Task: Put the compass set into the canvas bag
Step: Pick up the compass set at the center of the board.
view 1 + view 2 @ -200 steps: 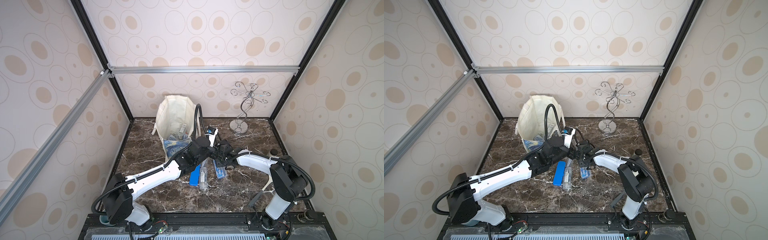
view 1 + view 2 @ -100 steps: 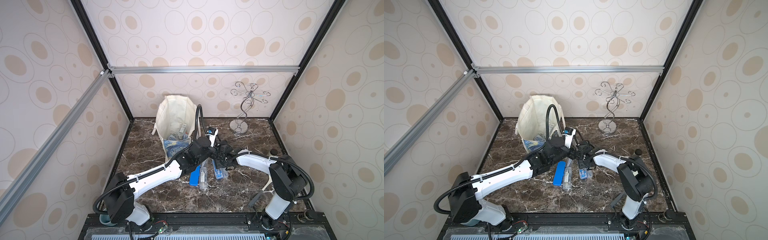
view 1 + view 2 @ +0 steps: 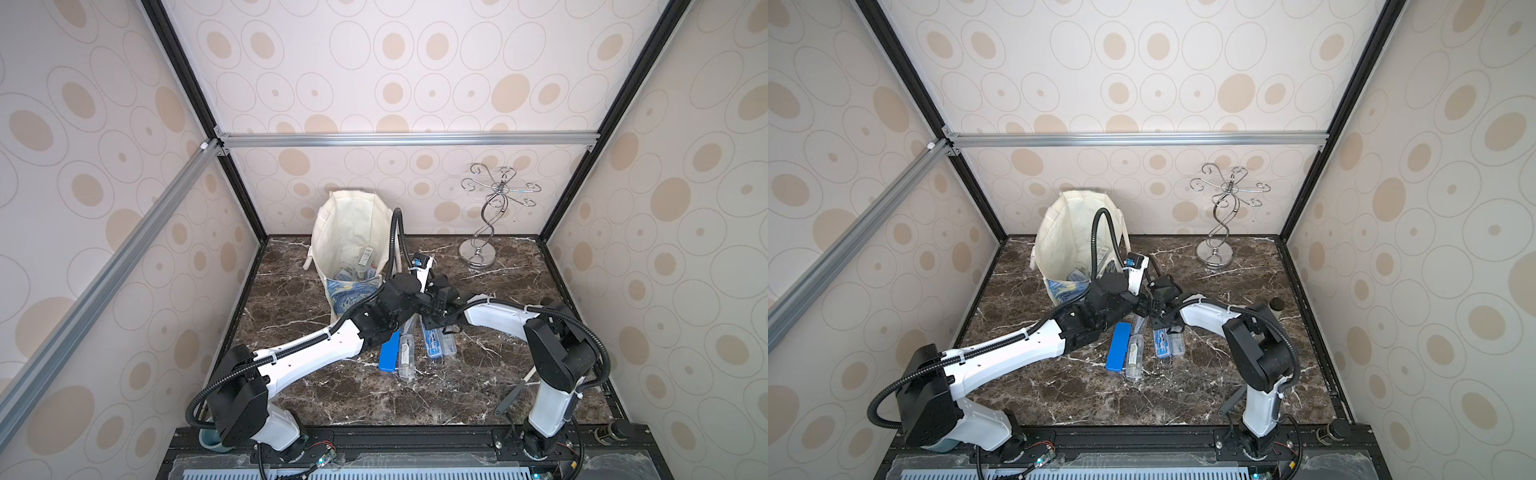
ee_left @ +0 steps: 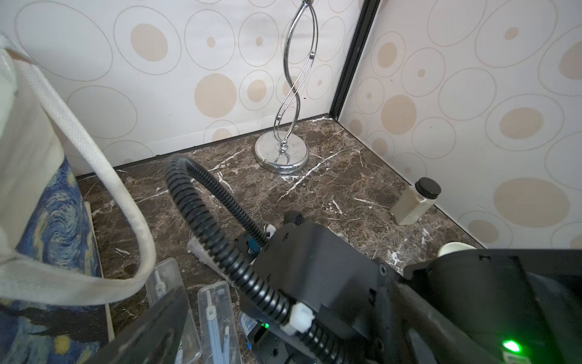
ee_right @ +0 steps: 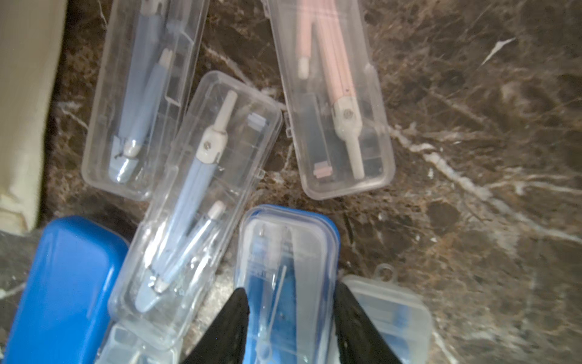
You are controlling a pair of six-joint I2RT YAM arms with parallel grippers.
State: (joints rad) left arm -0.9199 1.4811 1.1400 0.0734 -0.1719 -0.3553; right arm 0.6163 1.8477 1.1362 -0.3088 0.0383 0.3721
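Near the middle of the marble table point(image 3: 478, 374), the right gripper point(image 5: 291, 288) is clamped on the long sides of a blue-based compass set point(image 5: 285, 245), which lies among other clear cases point(image 5: 201, 201). Blur smears its contents. Beside it the left gripper point(image 4: 294, 285) is spread wide, with both fingers visible, one in front of the right arm point(image 4: 315, 268). At the back wall the canvas bag point(image 3: 347, 224) stands open, and what lies in it is hard to make out.

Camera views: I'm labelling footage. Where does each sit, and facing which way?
Top views: high in front, facing down at the table; left arm and right arm show.
Left wrist: beside the canvas bag, facing the chrome stand; right arm shows.
Right wrist: above compass cases, facing down; right gripper shows.
Shared: the bag, also in top views.
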